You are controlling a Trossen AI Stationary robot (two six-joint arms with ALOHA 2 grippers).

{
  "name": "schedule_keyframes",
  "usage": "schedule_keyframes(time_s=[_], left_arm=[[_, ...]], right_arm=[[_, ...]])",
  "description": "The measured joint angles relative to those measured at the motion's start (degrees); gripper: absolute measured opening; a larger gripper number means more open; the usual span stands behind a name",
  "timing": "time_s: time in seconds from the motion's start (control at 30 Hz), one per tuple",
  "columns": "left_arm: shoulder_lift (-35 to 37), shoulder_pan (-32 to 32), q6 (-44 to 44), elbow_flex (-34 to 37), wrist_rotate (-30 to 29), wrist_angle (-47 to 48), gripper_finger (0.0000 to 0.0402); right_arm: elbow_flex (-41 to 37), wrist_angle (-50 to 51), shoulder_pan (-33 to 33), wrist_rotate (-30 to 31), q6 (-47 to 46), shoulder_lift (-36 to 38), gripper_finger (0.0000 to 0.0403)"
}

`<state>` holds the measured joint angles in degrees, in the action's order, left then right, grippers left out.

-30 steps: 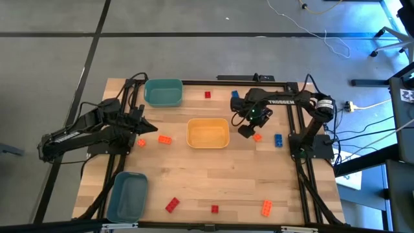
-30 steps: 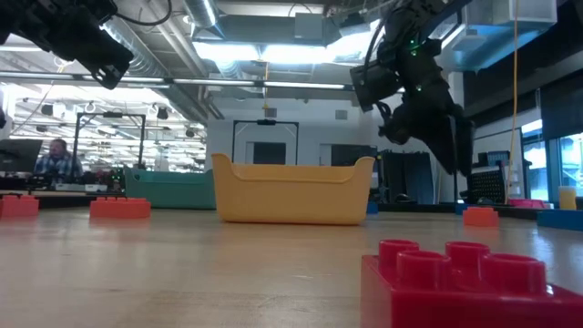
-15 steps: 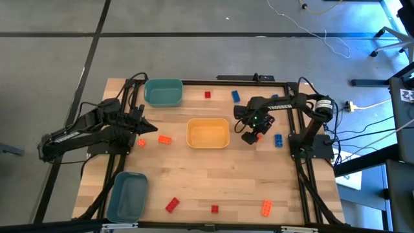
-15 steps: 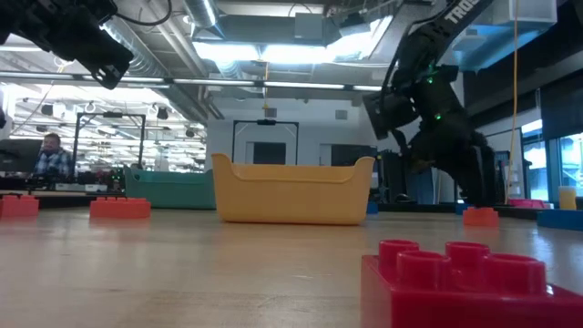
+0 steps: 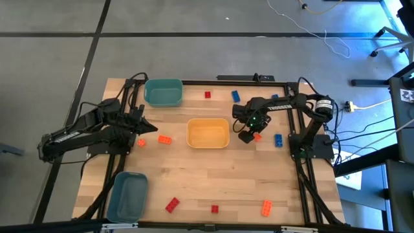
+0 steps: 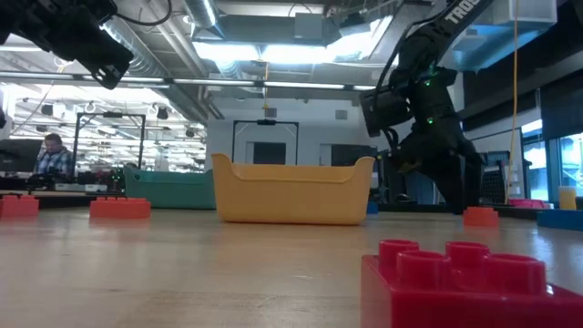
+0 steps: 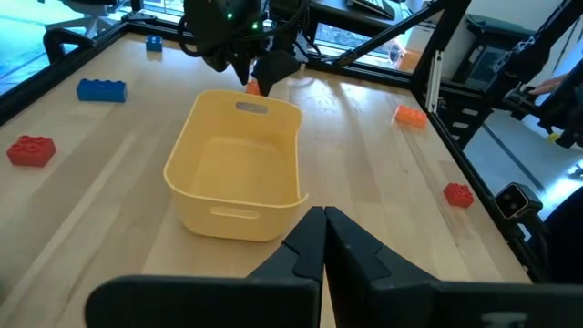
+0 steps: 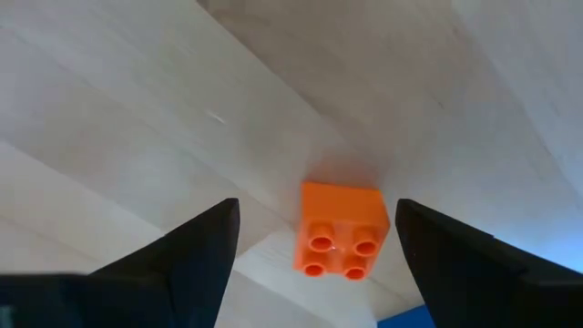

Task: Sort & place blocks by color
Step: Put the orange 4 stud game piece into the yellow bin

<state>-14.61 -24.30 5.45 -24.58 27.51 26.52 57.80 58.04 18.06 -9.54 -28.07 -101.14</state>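
Nearest the low camera sits a red block [image 6: 460, 282] at the tabletop's front edge, and other blocks lie scattered along that edge and across the tabletop, so the sorting is mostly still ahead. At mid-depth the yellow bin [image 5: 207, 133] stands in the middle of the tabletop. Just to its right the right gripper [image 8: 310, 239] is poised above a small square orange block [image 8: 340, 228], its fingers [image 8: 191, 251] spread wide, one on each side of the block and not touching it. The step in hand looks like the pick of this orange block. The next move calls for lowering until the fingers straddle the block squarely, closing on it, then carrying it over the bin's near wall. The left gripper [image 7: 323, 239] waits over the left edge of the tabletop, fingers closed and empty. Farther back stands the teal bin [image 5: 163, 92], near the far left corner
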Motion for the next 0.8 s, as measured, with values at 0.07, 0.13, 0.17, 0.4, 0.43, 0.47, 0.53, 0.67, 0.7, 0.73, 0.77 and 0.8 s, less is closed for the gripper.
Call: schedule_keyframes(time_s=[0.07, 0.13, 0.17, 0.4, 0.43, 0.47, 0.53, 0.67, 0.7, 0.73, 0.77, 0.8], left_arm=[[0.0, 0.0, 0.0, 0.0, 0.0, 0.0, 0.0000], [0.0, 0.0, 0.0, 0.0, 0.0, 0.0, 0.0000], [0.0, 0.0, 0.0, 0.0, 0.0, 0.0, 0.0000], [0.0, 0.0, 0.0, 0.0, 0.0, 0.0, 0.0000], [0.0, 0.0, 0.0, 0.0, 0.0, 0.0, 0.0000], [0.0, 0.0, 0.0, 0.0, 0.0, 0.0, 0.0000], [0.0, 0.0, 0.0, 0.0, 0.0, 0.0, 0.0000], [0.0, 0.0, 0.0, 0.0, 0.0, 0.0, 0.0000], [0.0, 0.0, 0.0, 0.0, 0.0, 0.0, 0.0000], [0.0, 0.0, 0.0, 0.0, 0.0, 0.0, 0.0000], [0.0, 0.0, 0.0, 0.0, 0.0, 0.0, 0.0000], [0.0, 0.0, 0.0, 0.0, 0.0, 0.0, 0.0000]], right_arm=[[-0.2, 0.0, 0.0, 0.0, -0.1, 0.0, 0.0294], [-0.9, 0.0, 0.0, -0.4, -0.2, 0.0, 0.0294], [-1.4, 0.1, 0.0, -0.8, -0.3, 0.0, 0.0294], [-5.0, -2.3, 0.0, -1.9, -1.8, 0.1, 0.0294], [-5.3, -2.8, 0.0, -2.0, -1.9, 0.3, 0.0294], [-5.4, -3.1, 0.0, -2.1, -1.9, 0.3, 0.0294], [-5.5, -3.3, 0.0, -1.4, -1.8, 0.3, 0.0294], [-5.3, -3.2, 0.0, -0.4, -1.9, 0.2, 0.0294], [-5.3, -3.3, 0.0, -0.3, -1.9, 0.2, 0.0294], [-5.3, -3.3, 0.0, -0.2, -1.9, 0.2, 0.0294], [-5.3, -3.3, 0.0, -0.1, -1.9, 0.2, 0.0294], [-5.3, -3.4, 0.0, -0.1, -1.8, 0.2, 0.0294]])
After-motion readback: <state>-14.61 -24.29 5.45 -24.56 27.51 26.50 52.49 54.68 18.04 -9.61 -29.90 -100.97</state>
